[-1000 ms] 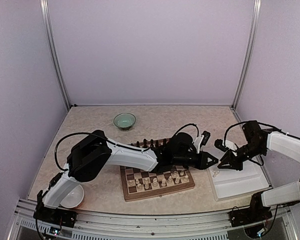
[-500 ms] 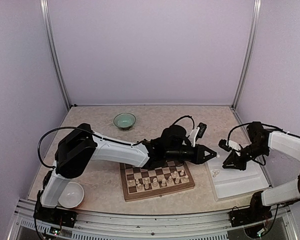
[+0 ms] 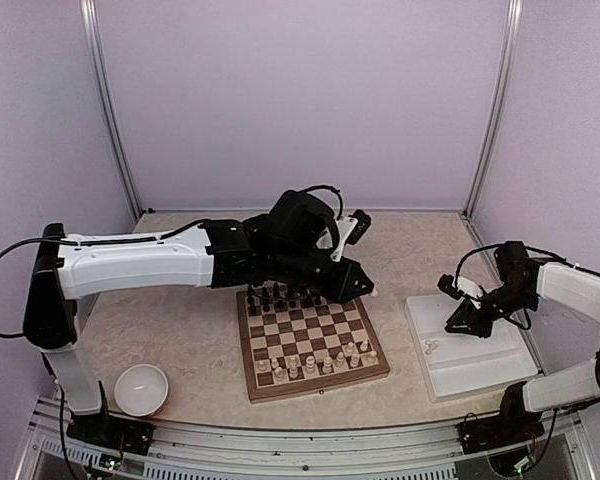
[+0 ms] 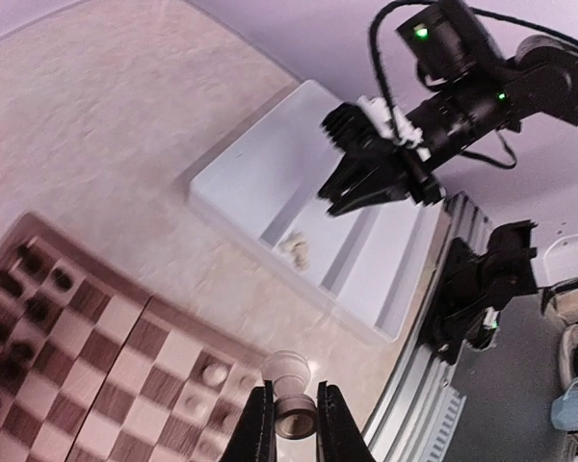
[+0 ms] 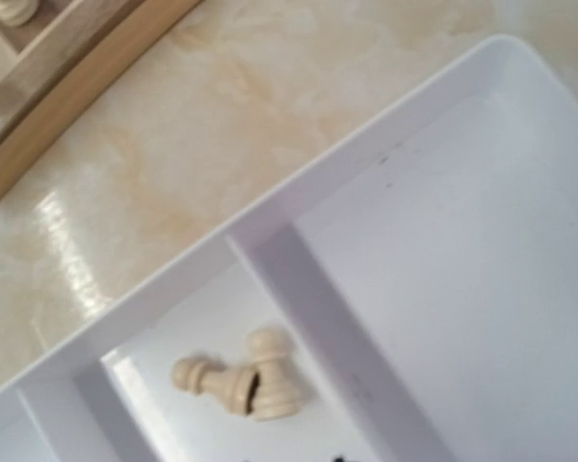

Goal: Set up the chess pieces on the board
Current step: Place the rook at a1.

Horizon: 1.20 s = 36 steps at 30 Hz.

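**Left arm carrying a pawn from the tray to the board**

Since the earlier frame, the left arm has pulled back from the tray (image 3: 480,375) and risen. Its left gripper (image 4: 291,423) now hangs above the far right corner of the board (image 3: 320,388).

1. Left jaws: closed narrowly on a cream pawn (image 4: 289,380). The pawn's round head projects just past the fingertips (image 4: 260,428).
2. Board: lies below and behind the left jaws. Cream pieces (image 3: 320,360) stand on its two near rows and dark pieces (image 3: 285,295) on its far rows.
3. Tray: lies ahead of the left jaws, beside the board's right edge and apart from it.
4. Right gripper (image 3: 452,328): hangs over the tray, tips pointing down. Its jaws are narrow.
5. Two loose pieces (image 5: 241,380): lie on their sides, touching each other, in a tray compartment just below the right jaws.
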Each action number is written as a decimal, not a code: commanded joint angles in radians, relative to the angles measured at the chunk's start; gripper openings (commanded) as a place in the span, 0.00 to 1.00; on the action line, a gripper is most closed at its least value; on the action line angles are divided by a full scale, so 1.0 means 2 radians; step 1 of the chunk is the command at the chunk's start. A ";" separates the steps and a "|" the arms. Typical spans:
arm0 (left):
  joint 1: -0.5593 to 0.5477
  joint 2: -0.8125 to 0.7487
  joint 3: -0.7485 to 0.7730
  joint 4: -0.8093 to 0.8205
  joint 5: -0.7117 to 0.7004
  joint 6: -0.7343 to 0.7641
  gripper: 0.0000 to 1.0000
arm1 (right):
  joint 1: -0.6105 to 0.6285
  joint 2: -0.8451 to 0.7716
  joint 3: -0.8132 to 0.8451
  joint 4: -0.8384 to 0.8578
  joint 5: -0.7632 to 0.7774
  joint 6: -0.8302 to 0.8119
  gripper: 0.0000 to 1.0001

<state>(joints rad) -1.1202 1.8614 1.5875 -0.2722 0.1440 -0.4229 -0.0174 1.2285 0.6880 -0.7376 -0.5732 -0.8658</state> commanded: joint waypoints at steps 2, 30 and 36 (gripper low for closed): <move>-0.011 -0.070 -0.062 -0.230 -0.100 0.012 0.04 | -0.005 -0.012 -0.008 0.023 0.009 0.021 0.14; -0.021 -0.122 -0.263 -0.188 -0.098 -0.074 0.08 | -0.005 -0.010 -0.010 0.023 0.007 0.020 0.15; -0.021 -0.110 -0.265 -0.188 -0.094 -0.072 0.09 | -0.005 -0.009 -0.010 0.023 0.006 0.020 0.15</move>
<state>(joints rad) -1.1564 1.6196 1.0588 -0.6609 -0.0349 -0.5686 -0.0174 1.2182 0.6769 -0.6952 -0.5564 -0.8288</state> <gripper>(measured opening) 0.112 0.151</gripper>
